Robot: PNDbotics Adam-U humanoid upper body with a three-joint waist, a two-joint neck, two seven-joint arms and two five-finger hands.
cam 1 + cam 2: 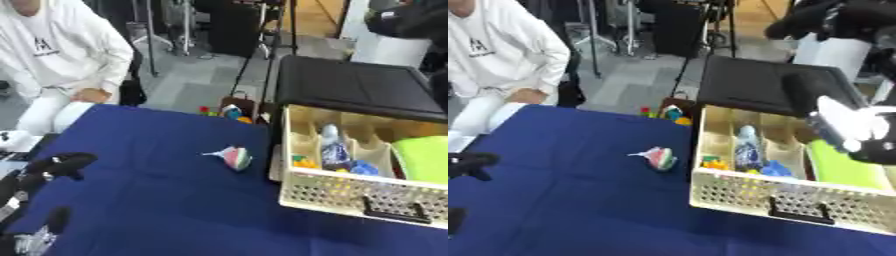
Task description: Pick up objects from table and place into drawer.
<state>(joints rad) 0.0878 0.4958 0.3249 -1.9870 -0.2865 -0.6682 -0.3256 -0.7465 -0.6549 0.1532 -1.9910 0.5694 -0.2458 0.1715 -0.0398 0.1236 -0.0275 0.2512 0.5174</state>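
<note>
Pink-green toy (pixel 234 157) lies on blue table (pixel 157 200), just left of open drawer (pixel 350 192), reachable. Left robot hand (pixel 52 167) idle at edge, fingers relaxed; right robot hand (pixel 846 127) above drawer, fingers unclear.

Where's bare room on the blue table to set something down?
Free: the blue table in front of the small pink-green toy, between the left hand and the cream drawer. Crowded: the drawer's left compartments and the table's far edge by the colourful items.
</note>
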